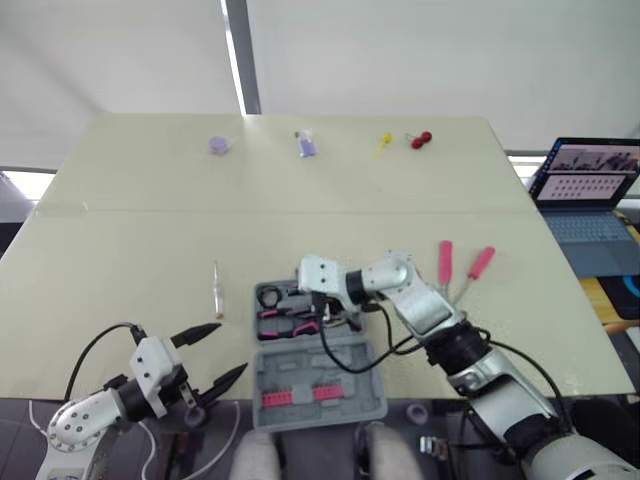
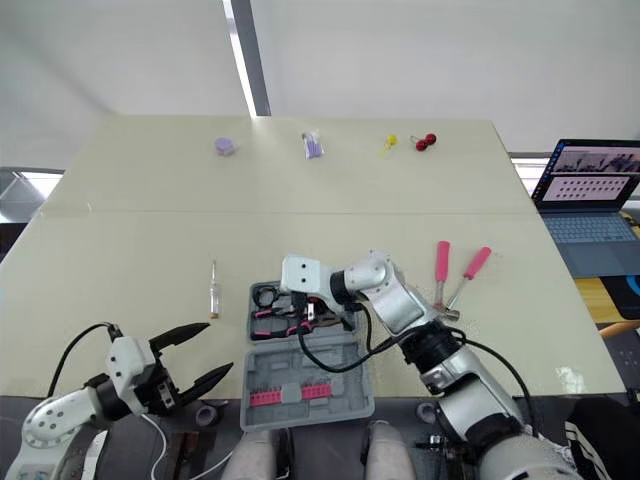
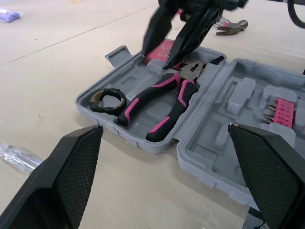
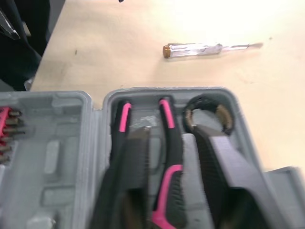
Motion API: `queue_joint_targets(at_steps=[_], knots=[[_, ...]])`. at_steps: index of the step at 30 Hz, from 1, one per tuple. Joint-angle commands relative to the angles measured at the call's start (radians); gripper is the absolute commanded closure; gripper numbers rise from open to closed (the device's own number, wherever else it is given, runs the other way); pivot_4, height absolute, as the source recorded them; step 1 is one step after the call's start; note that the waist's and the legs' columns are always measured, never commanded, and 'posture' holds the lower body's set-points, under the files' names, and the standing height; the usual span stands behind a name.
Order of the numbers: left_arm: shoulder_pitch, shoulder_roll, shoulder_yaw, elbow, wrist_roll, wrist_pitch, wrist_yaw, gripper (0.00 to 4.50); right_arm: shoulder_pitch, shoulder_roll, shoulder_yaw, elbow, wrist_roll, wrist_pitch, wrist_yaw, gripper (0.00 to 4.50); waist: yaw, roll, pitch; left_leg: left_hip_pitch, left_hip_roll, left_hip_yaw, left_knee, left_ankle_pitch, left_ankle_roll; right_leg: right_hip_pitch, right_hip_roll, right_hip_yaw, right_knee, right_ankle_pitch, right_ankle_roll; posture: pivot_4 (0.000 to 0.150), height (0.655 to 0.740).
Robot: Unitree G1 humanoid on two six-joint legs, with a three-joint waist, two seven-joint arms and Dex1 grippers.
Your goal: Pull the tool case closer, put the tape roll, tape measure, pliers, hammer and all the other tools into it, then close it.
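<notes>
1. The tool case (image 1: pixel 318 375) is lying open on the worktop (image 1: pixel 130 230), right at the near edge, with both gray halves facing up. For the clock directions, 12 is pointing away from the robot.
2. The far half is holding the pliers (image 3: pixel 162 102), the ones with black-and-pink handles. The tape roll (image 3: pixel 107 99) is sitting just beside them, toward 11 o'clock.
3. The near half is carrying a pink strip of bits (image 1: pixel 300 396).
4. The right claw (image 3: pixel 158 57) is reaching down into the far half with its fingers closing. One pliers handle is running between them, but I can't tell if they're actually touching it. Something red is sitting under the tips, and I can't make out what it is.
5. The left claw (image 1: pixel 232 348) is hovering at about 8 o'clock from the case, near the worktop's front edge. It's spread wide and empty.
6. A clear-handled screwdriver (image 1: pixel 216 290) is lying on the worktop at 10 o'clock, near the case.
7. Two pink-handled tools (image 1: pixel 445 262) are lying side by side at 2 o'clock, and one of them is the hammer (image 3: pixel 232 25).
8. A few small purple, yellow and red bits are sitting way out at 12 o'clock, well apart from everything else. A laptop (image 1: pixel 590 200) is sitting open past the worktop at 2 o'clock.
</notes>
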Motion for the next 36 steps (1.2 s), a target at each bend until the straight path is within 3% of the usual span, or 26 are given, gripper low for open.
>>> queue_joint_targets(at_steps=[1,17,24,36], knots=[[-0.003,0.005,0.0,-0.027,-0.001,-0.008,0.007,0.0,-0.003,0.025,-0.037,0.051,0.026,-0.057,-0.021,4.46,-0.001,0.0,0.0,0.0,0.0,0.0,0.0,0.0,0.0,0.0,0.0,0.0,0.0,0.0,0.0,0.15,0.74],[-0.008,0.005,-0.002,-0.012,0.003,-0.017,0.009,0.0,-0.006,0.024,0.02,0.287,-0.095,-0.089,-0.064,4.46,-0.002,0.001,-0.002,0.002,0.0,0.0,-0.002,0.001,-0.001,0.0,0.0,0.0,0.001,0.0,0.0,0.15,0.74],[-0.003,0.004,-0.003,-0.011,0.005,-0.023,0.007,0.0,-0.008,0.031,0.058,0.374,-0.137,-0.001,-0.089,4.46,-0.002,0.002,-0.009,0.017,0.0,0.001,-0.011,0.001,-0.001,0.007,0.0,0.0,-0.005,-0.002,-0.004,0.15,0.74],[-0.009,0.004,-0.008,-0.001,0.009,-0.027,0.004,0.0,0.011,0.032,0.078,0.418,-0.13,-0.009,-0.097,4.46,-0.001,0.009,-0.023,0.021,0.001,0.0,-0.014,0.001,-0.001,0.011,-0.001,0.0,-0.007,-0.003,-0.005,0.15,0.74]])
